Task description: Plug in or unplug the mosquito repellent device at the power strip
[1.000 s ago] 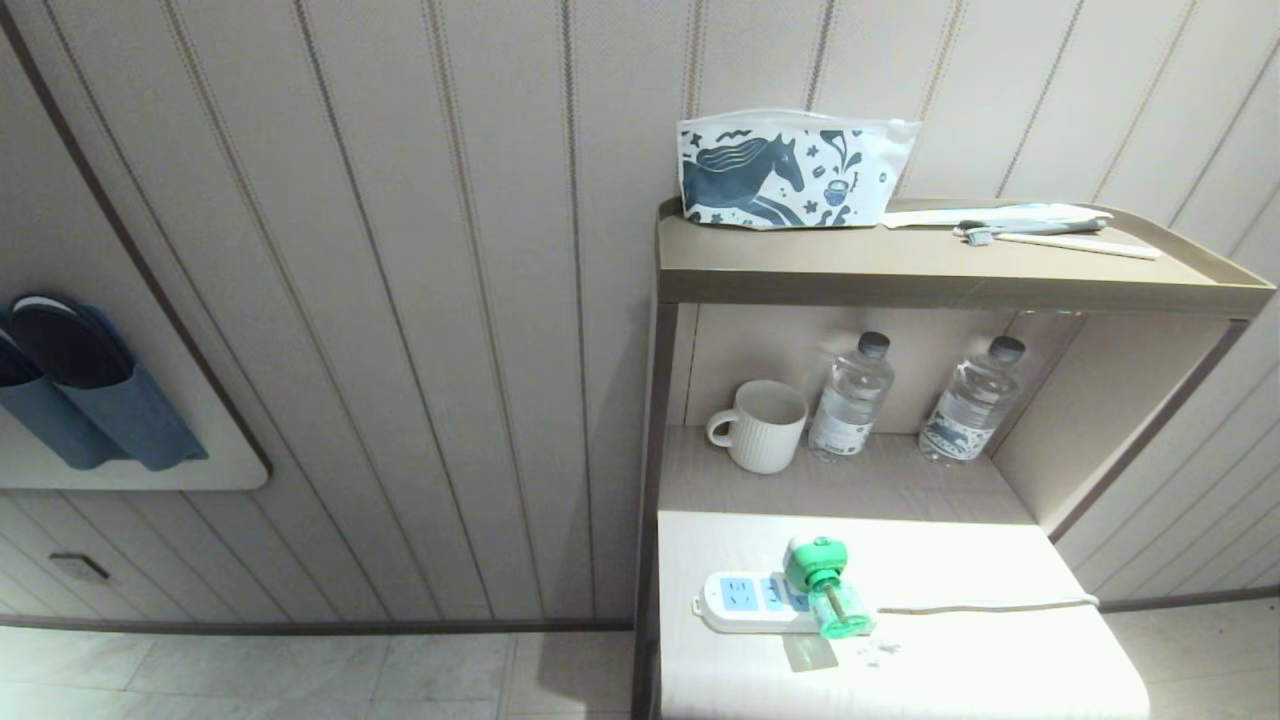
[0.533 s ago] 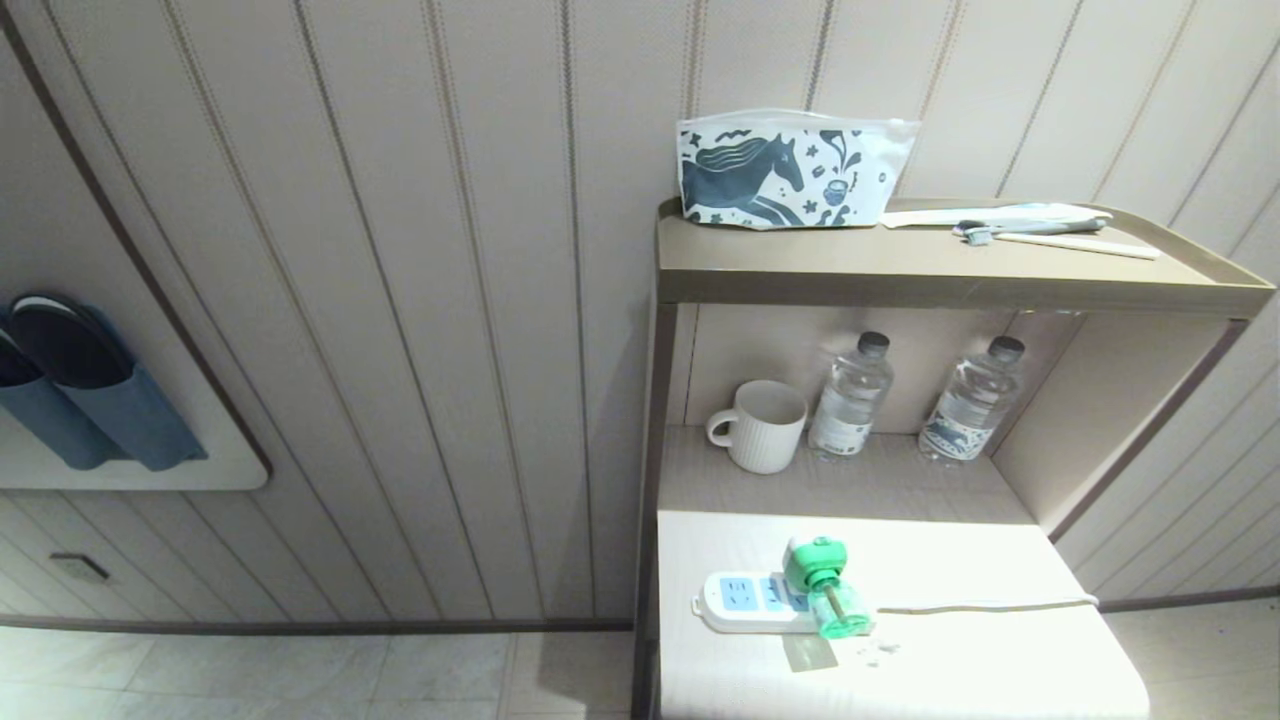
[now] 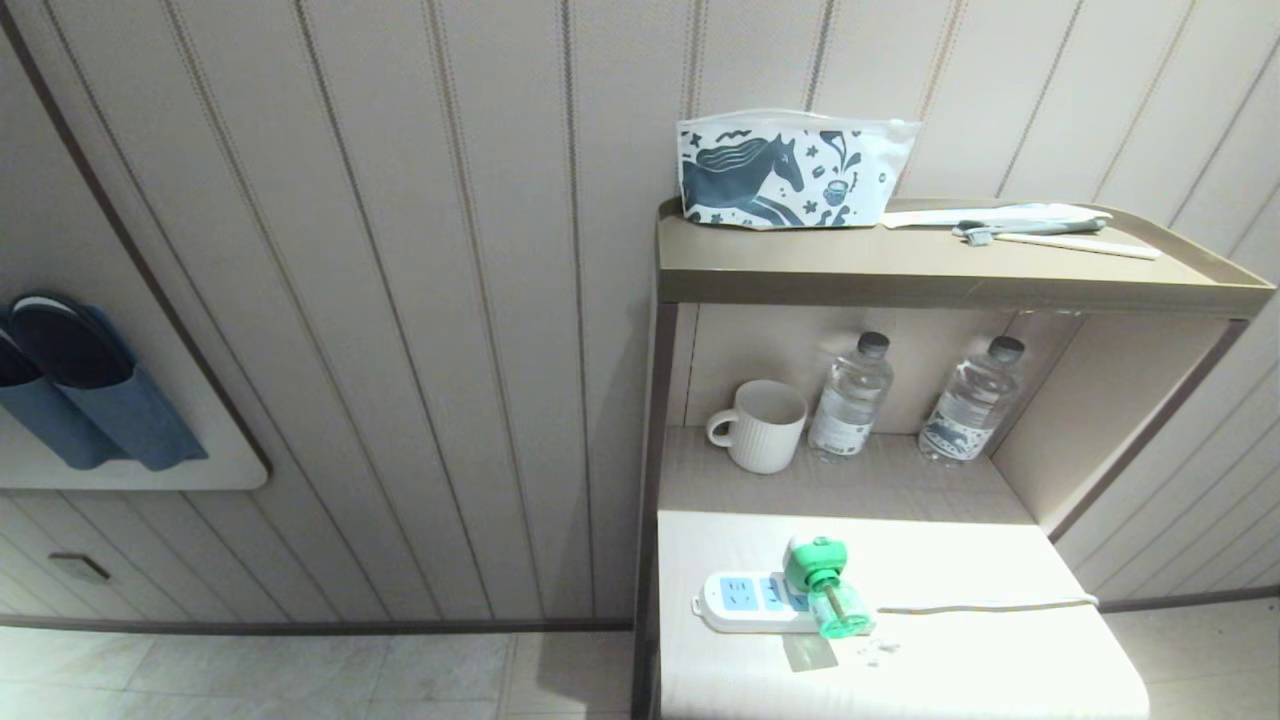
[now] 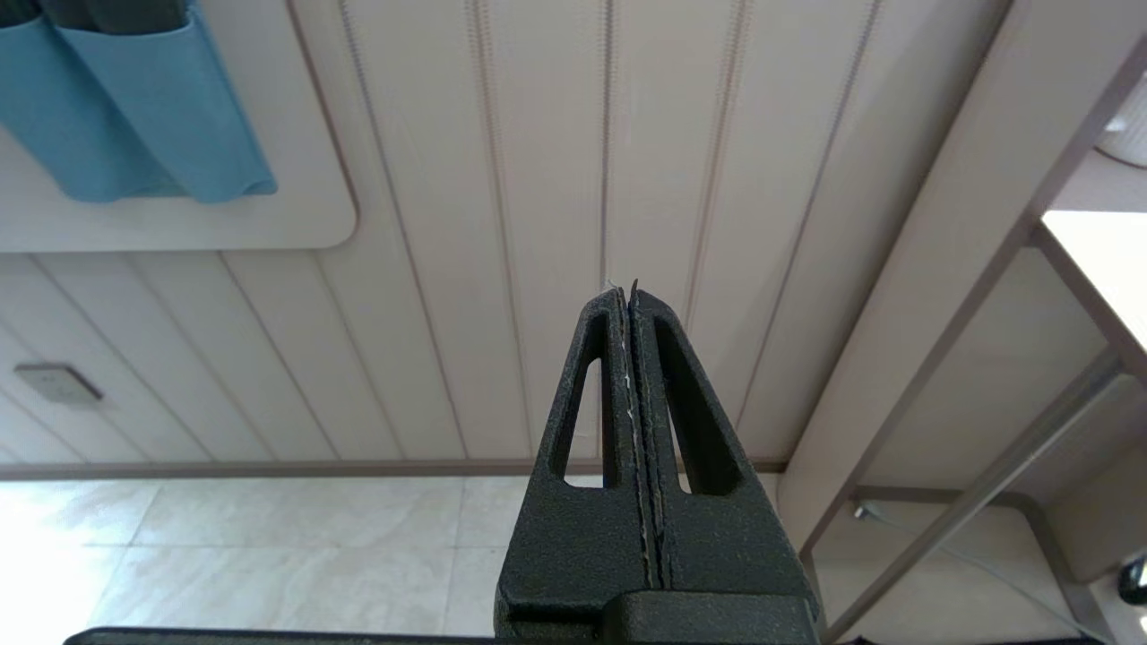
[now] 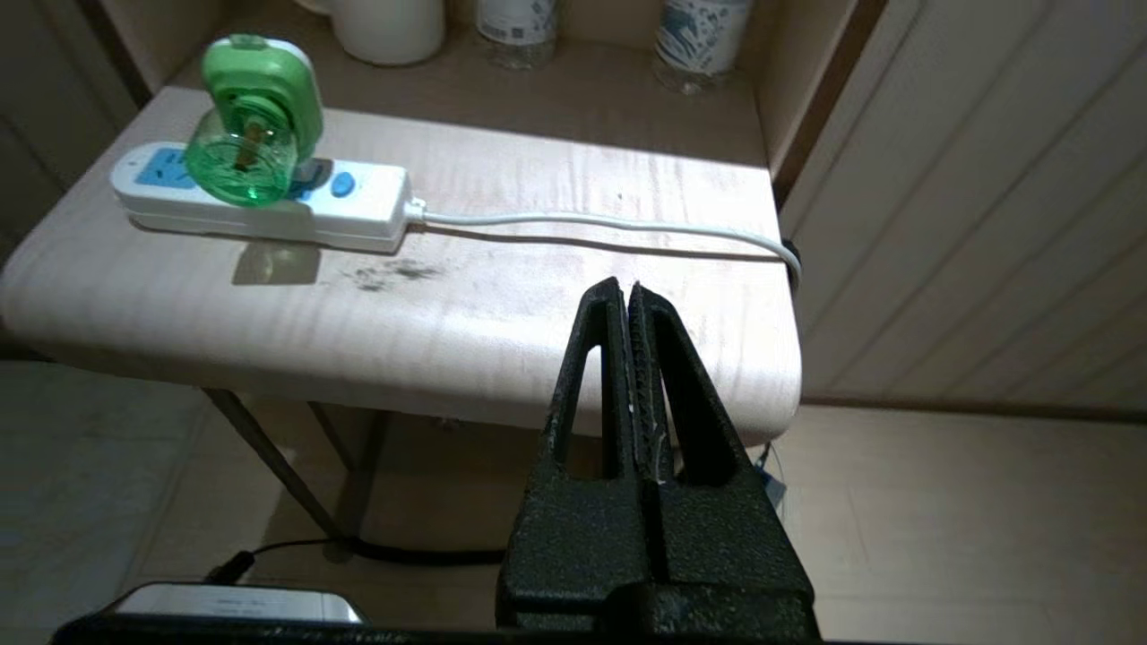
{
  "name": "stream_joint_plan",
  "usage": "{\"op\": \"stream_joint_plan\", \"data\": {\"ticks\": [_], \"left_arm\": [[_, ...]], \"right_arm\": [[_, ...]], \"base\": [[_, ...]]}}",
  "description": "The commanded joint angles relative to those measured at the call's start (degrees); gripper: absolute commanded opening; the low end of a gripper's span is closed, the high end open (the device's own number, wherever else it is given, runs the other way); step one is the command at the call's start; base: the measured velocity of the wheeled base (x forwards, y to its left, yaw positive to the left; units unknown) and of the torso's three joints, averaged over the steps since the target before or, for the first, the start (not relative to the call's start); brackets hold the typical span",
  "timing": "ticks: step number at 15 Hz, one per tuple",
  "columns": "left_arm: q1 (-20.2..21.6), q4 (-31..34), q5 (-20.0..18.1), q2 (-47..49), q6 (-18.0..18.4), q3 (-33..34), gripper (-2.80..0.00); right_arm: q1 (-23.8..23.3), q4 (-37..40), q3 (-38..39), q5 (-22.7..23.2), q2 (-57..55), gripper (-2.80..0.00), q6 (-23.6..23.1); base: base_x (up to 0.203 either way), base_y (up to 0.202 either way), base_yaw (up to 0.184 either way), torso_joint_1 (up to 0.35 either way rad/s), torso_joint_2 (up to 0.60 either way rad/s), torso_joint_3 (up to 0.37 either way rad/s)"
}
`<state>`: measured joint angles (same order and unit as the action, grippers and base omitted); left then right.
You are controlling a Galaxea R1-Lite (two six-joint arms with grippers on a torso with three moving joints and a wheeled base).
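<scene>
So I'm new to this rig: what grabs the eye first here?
The bright green mosquito repellent device standing plugged into the white power strip on the low table. Next, the horse-print pouch on the top shelf, above two water bottles and a mug.

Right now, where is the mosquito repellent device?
In the head view, the mosquito repellent device sits plugged into the power strip on the low white table, below the mug shelf.
</scene>
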<state>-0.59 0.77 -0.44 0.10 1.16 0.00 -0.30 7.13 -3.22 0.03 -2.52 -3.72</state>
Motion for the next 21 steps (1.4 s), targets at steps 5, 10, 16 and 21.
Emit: {"op": "stream_joint_plan", "data": {"ticks": [5,10,16,21], "left_arm": [[0.1,0.0,0.0,0.1,0.0,0.0,-2.80],[0.1,0.0,0.0,0.1,0.0,0.0,-2.80],[0.1,0.0,0.0,0.1,0.0,0.0,-2.80],[0.1,0.0,0.0,0.1,0.0,0.0,-2.80]], "right_arm": [[0.0,-5.7,3.2,0.5,2.4,-2.80,-0.6],[0.0,-5.9,3.2,0.2,2.3,-2.80,3.5],[0.0,-6.0,3.2,-1.4,2.3,-2.80,5.8],[0.0,-6.0,3.2,-1.5,2.3,-2.80,5.9]], "base": [[0.000,0.000,0.000,0.000,0.00,0.000],[0.000,0.000,0.000,0.000,0.00,0.000],[0.000,0.000,0.000,0.000,0.00,0.000],[0.000,0.000,0.000,0.000,0.00,0.000]]}}
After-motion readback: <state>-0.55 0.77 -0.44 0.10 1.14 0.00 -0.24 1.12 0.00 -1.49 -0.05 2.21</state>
